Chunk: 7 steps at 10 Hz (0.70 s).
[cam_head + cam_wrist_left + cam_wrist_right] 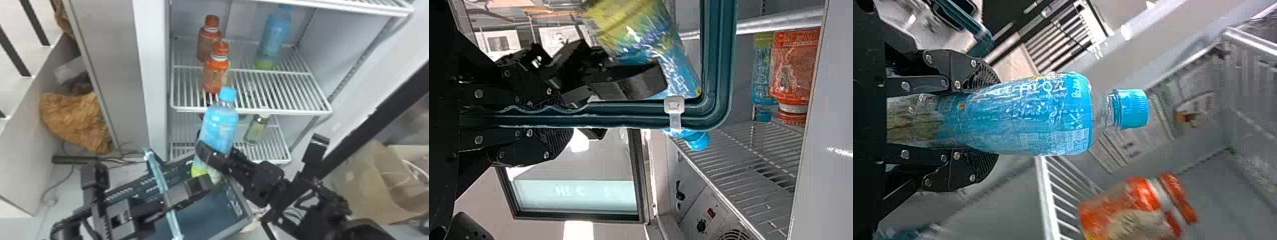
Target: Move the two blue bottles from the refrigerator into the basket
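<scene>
over the basket (204, 212), the right pincer (220, 158) grips a tilted blue bottle (220, 124); the left pincer (191, 191) is closed on the basket handle (158, 174). another blue bottle (274, 35) stands on the refrigerator shelf (287, 112).

A blue-capped blue bottle (220, 123) with a yellow-green base leans, cap up, in the grip of the right tool (216, 156) over the dark teal basket (204, 213). Its lookalike, a second blue bottle (275, 33), stands upright on the white refrigerator's (156, 63) wire shelf (287, 110).
</scene>
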{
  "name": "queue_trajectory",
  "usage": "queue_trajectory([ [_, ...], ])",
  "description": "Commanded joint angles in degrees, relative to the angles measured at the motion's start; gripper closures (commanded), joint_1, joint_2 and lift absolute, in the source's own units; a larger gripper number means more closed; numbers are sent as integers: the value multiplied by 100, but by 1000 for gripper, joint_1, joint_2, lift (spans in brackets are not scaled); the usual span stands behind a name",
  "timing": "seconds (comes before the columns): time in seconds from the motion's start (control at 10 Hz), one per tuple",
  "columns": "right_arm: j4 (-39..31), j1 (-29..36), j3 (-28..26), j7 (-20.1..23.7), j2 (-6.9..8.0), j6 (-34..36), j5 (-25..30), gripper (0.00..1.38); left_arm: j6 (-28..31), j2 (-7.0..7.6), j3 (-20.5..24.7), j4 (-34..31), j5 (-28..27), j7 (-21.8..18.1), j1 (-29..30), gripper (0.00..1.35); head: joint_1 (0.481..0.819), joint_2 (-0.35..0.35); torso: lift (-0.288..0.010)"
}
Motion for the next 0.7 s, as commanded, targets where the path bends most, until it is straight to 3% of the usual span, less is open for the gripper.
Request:
queue_trajectory([
  [0.0, -33, 56, 121, 50, -64, 239, -93, 1273, 1, 0, -11, 0, -10, 9, -13, 1202, 695, -159, -10],
  [0.1, -5, 84, 143, 76, -90, 281, -105, 1273, 1, -9, -11, 0, 1, 9, -27, 1202, 695, -150, -10],
  [0.2, 52, 98, 143, 76, -90, 281, -105, 1104, -13, -9, -11, 0, 1, 9, -27, 1202, 695, -136, -10],
  [0.4, 38, 112, 121, 76, -90, 281, -2, 298, -13, -9, 0, 0, 12, 9, -27, 1202, 695, -134, -10],
  [0.5, 38, 112, 109, 76, -90, 281, -13, 56, -13, -9, 0, 0, 12, 9, -27, 1202, 695, -137, -10],
  [0.6, 52, 112, 109, 76, -90, 281, -36, 94, -13, -9, 0, 0, 12, 9, -27, 1202, 695, -138, -10],
])
